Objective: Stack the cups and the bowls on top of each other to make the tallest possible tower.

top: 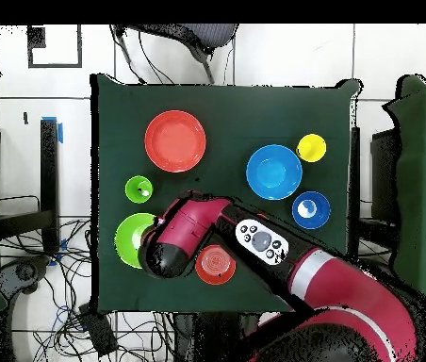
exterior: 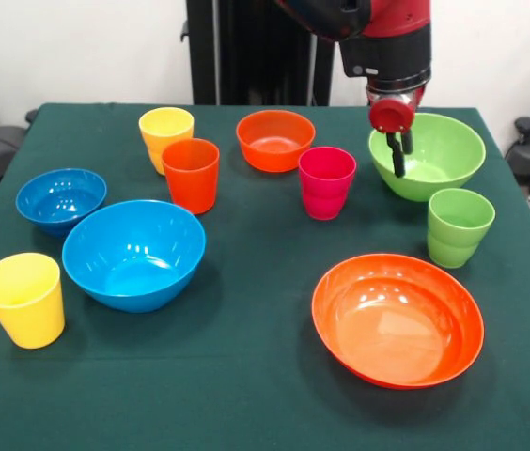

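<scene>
Hanging at the upper right of the front view, the gripper (exterior: 397,158) points down over the left rim of the large lime green bowl (exterior: 439,150), its dark fingers wide open and holding nothing. Just below that bowl stands the light green cup (exterior: 458,225), upright. Left of the gripper sit the pink-red cup (exterior: 326,181) and, behind it, the small orange bowl (exterior: 275,139). Further left, the orange cup (exterior: 191,174) stands just in front of a yellow cup (exterior: 165,134), the two nearly touching. At the lower right lies the wide shallow orange bowl (exterior: 397,318). The large blue bowl (exterior: 133,254) fills the left centre, with the small blue bowl (exterior: 60,199) beside it at upper left and the second yellow cup (exterior: 23,299) at lower left. Everything rests apart on the dark green table (exterior: 246,395), nothing stacked.
</scene>
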